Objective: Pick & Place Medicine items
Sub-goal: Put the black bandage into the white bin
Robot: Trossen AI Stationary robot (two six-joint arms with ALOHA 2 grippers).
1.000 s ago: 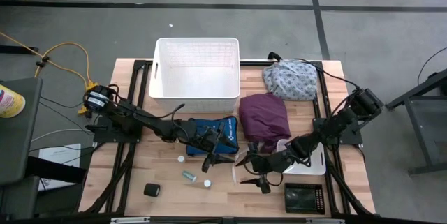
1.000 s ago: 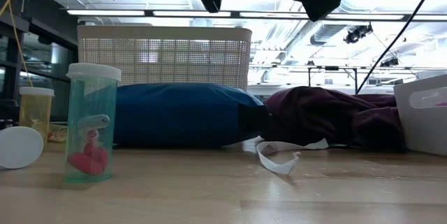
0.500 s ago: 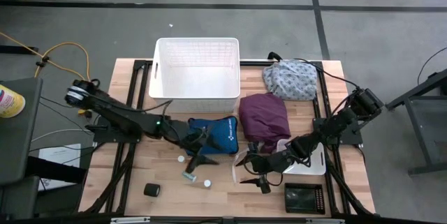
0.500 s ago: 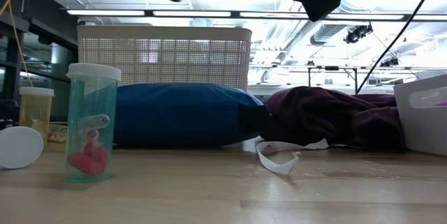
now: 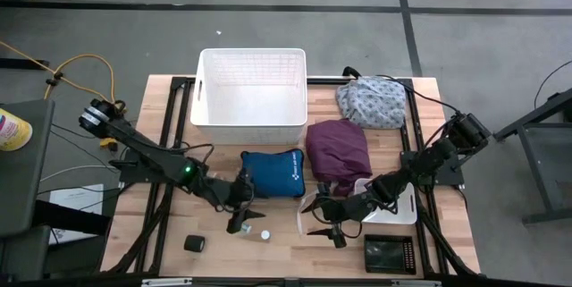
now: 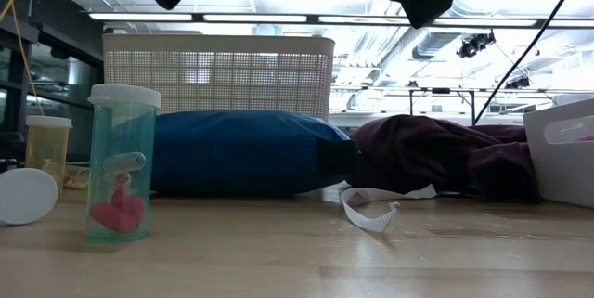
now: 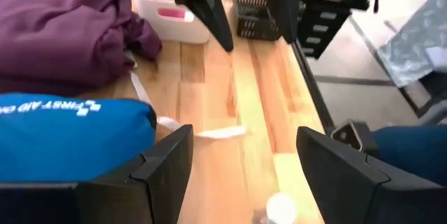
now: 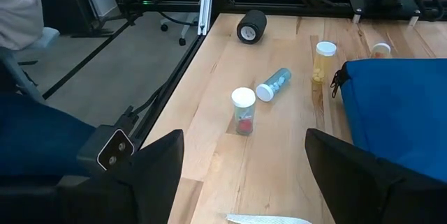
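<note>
High view: left pincer [image 5: 240, 222] part open, empty, hangs right above lying vial [image 5: 243, 225], nearer than right pincer [image 5: 323, 224], also open, empty.

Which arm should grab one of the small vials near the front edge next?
Left. Its open claw hangs right beside the lying vial and the upright vial at the table's front. The right claw, also open, sits farther off by the white strap, past the blue pouch.
</note>
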